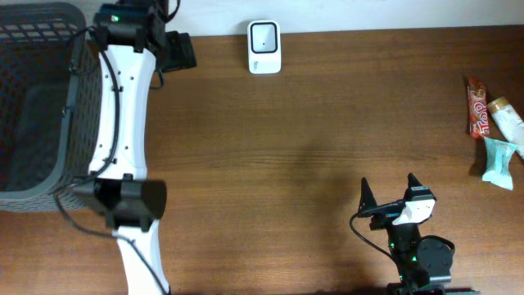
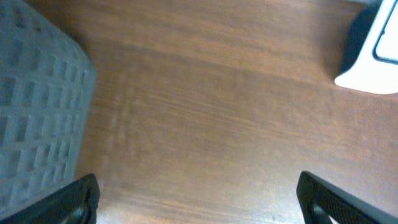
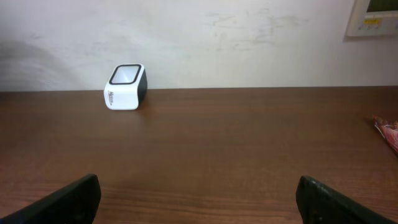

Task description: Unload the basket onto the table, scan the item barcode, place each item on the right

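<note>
A white barcode scanner with a dark window stands at the table's back edge; the right wrist view shows the scanner far ahead on the left. Three items lie at the far right: a red snack bar, a white tube and a teal packet. My right gripper is open and empty near the front edge, well left of those items. My left gripper is open and empty over bare wood, just left of the scanner.
A dark mesh basket fills the left end of the table, close beside the left gripper. A wall runs behind the table's back edge. The red bar's tip shows at the right edge of the right wrist view.
</note>
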